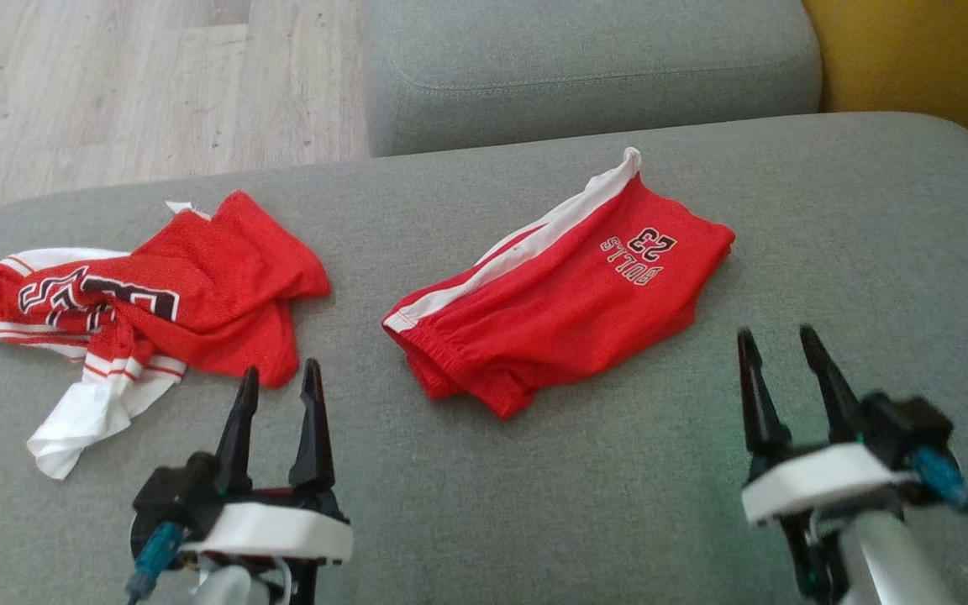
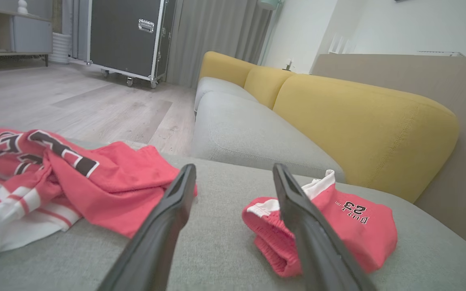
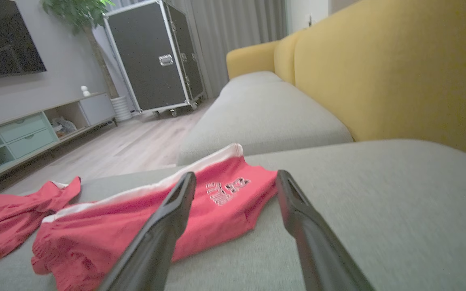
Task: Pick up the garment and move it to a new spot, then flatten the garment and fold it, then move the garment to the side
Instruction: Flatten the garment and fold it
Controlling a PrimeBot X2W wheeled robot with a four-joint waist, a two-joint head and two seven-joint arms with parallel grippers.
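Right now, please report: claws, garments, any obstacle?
Left claw open, empty. Right claw open, empty. Red shorts lie ahead, between the claws, untouched. Red jersey crumpled at left. Path to shorts free.

Soft, even daylight filled the head view, with no glare. The shorts (image 1: 560,294) threw only a thin, faint shadow onto the grey sofa cushion (image 1: 484,504). The right jaws were smeared by motion blur there, while the left jaws looked crisper. Both wrist views were brighter and cooler, washing the red cloth toward pink. Their wide lenses bent straight lines near the edges, and the close jaws were out of focus. In the left wrist view the white wall (image 2: 399,28) was the brightest patch. The right wrist view was slightly soft throughout.
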